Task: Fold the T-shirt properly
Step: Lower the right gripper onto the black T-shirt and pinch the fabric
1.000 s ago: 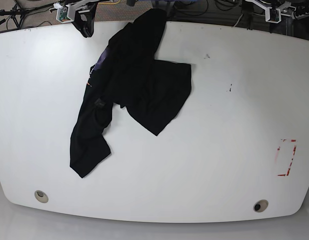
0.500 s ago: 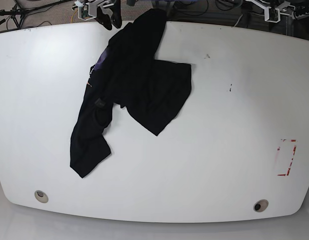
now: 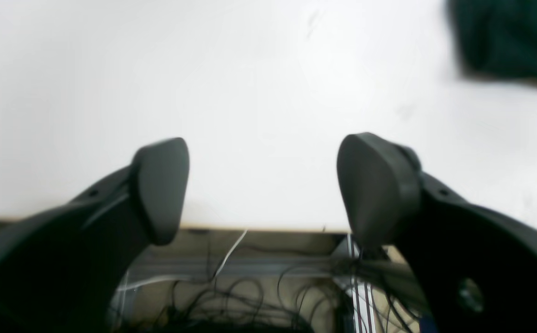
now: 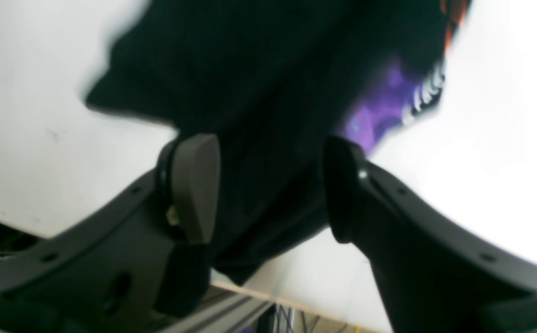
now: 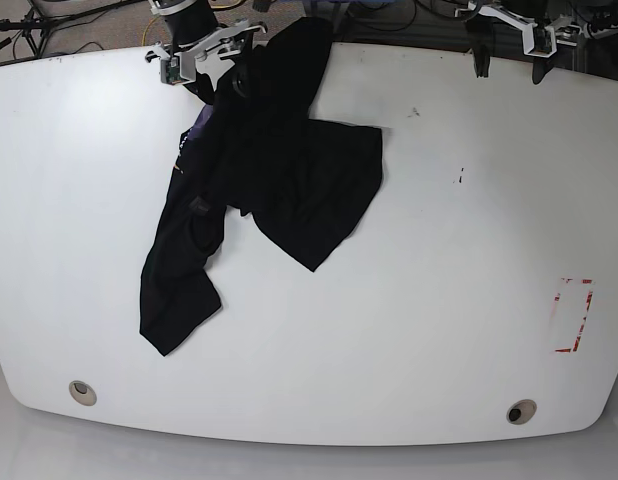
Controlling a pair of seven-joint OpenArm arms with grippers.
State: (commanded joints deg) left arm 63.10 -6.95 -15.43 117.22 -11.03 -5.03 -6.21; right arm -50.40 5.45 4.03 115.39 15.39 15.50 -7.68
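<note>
The black T-shirt point(image 5: 279, 170) lies crumpled on the white table point(image 5: 459, 280), running from the back edge down to the front left. Its purple inner patch point(image 4: 379, 111) and white lettering point(image 4: 426, 88) show in the right wrist view. My right gripper point(image 5: 221, 80) hovers open over the shirt's upper left part, and black T-shirt cloth point(image 4: 268, 92) fills the space between and beyond the right gripper point(image 4: 268, 189) fingers. My left gripper point(image 5: 507, 65) stands open at the table's back right edge, its left gripper point(image 3: 268, 185) fingers holding nothing, and a blurred piece of T-shirt point(image 3: 509, 41) sits far off.
A red outlined rectangle point(image 5: 574, 315) is marked at the table's right side. Two round holes point(image 5: 82, 392) point(image 5: 521, 411) sit near the front edge. Cables point(image 3: 250, 300) hang behind the table's back edge. A small dark mark point(image 5: 461, 177) dots the right half.
My right gripper has travelled right along the back edge and now sits over the shirt's upper left part. My left gripper has come in over the back right edge. The shirt has not moved.
</note>
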